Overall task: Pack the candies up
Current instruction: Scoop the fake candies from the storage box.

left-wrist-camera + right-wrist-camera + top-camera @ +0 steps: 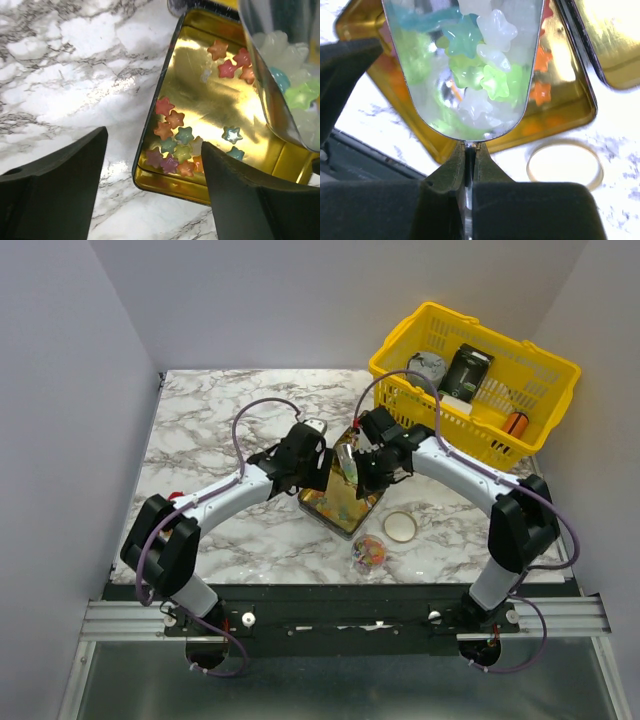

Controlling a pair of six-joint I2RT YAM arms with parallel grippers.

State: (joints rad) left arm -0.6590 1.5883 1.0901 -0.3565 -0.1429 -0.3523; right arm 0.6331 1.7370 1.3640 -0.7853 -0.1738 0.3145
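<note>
Right wrist cam: my right gripper (469,152) is pinching the clear scoop (420,65) by its handle, carrying star candies (495,85) over the gold tin (572,95). My left gripper (152,172) is idling open alongside. Probably tipping them into the round tub next.

Plenty of bare counter (200,430) is left on the left side and along the back. The middle's jammed though: the gold tin (200,107) is overhung by both wrists and partly covered by the clear scoop (465,65) pinched in the right jaws. A ring (400,527) and small round tub (368,553) are parked just in front. The back right corner is blocked by the yellow basket (470,430).
</note>
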